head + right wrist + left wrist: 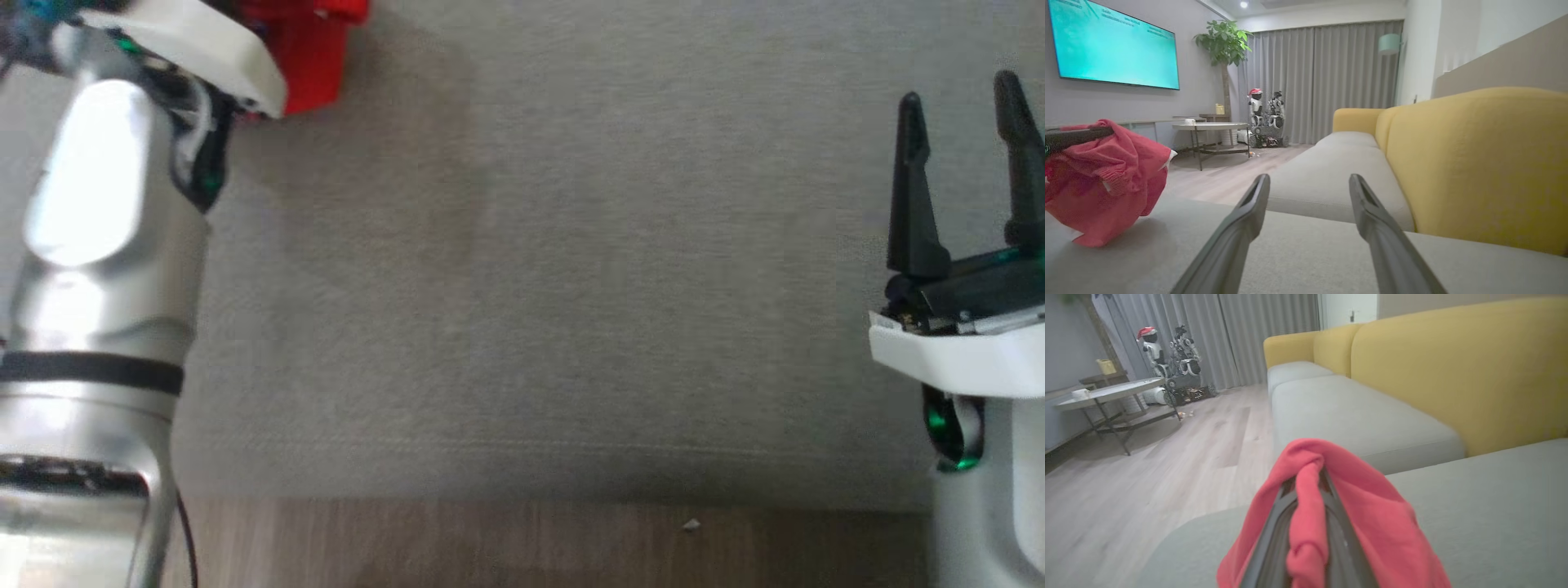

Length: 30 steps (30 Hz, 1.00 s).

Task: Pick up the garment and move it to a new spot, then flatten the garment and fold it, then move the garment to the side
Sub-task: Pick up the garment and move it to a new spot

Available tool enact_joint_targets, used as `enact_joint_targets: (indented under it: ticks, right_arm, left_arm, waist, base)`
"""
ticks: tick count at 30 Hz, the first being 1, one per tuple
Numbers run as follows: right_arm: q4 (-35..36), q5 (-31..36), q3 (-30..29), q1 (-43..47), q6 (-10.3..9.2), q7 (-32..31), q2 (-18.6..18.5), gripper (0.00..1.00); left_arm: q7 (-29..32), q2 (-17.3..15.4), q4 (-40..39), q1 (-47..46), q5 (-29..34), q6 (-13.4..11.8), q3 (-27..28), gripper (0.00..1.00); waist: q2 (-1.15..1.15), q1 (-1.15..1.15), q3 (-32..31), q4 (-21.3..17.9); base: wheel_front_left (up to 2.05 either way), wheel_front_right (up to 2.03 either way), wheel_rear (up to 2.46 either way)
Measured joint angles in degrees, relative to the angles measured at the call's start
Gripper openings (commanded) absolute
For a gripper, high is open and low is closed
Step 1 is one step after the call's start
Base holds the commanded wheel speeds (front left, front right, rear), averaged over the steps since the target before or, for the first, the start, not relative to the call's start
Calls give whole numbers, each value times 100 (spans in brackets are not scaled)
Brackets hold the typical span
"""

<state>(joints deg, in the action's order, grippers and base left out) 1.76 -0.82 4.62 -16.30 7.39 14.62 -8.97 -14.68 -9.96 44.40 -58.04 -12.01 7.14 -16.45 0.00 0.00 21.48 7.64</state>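
Red knitted garment (1106, 183) hangs bunched from my left claw (1306, 486), clamped on it, near the grey fabric sofa seat (571, 286)'s left edge; right claw (959, 94) gapes empty. A loose pinch could drop it floorward.

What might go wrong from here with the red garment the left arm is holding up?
The red knitted garment is bunched around the left gripper, so it may snag on release. It hangs near the edge of the grey sofa cushion and might slide onto the wooden floor.
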Motion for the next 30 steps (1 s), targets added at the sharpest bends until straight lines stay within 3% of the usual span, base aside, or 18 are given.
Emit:
enact_joint_targets:
  ticks: [8, 15, 20, 26, 27, 28, 30]
  right_arm:
    - [218, -30, -183, 153, 0, 0, 325, 100]
    - [327, -109, -320, 370, 0, 14, 465, 100]
    - [375, -112, -323, 369, 0, 14, 487, 100]
    - [493, -114, -187, 294, 0, 14, 560, 100]
    - [517, -116, -180, 272, 0, 14, 576, 100]
    - [542, -141, -174, 248, 0, 15, 582, 100]
    - [567, -154, -159, 194, 0, 14, 583, 100]
  left_arm:
    - [546, 90, -1483, 408, -781, 0, -884, 0]
    - [1226, 176, -2565, 1035, -1489, 0, -1245, 0]
    - [1392, 252, -2530, 1306, -1681, -12, -1272, 0]
    - [1174, 176, -1452, 1522, -1737, -29, -1278, 0]
    - [1056, 186, -1238, 1523, -1737, -63, -1256, 26]
    - [917, 200, -1033, 1523, -1731, -78, -1239, 100]
    - [578, 223, -655, 1511, -1580, -163, -1256, 100]
  waist:
    - [0, 0, -418, -952]
    - [0, 0, -620, -1850]
    - [0, 0, -583, -2245]
    - [0, 0, -197, -2475]
    - [0, 0, -136, -2486]
    - [0, 0, -81, -2489]
    - [0, 0, -17, -2449]
  base:
    - [0, 0, 0]
    - [0, 0, 0]
    - [0, 0, 0]
    - [0, 0, 0]
    - [0, 0, 0]
    - [0, 0, 0]
    - [0, 0, 0]
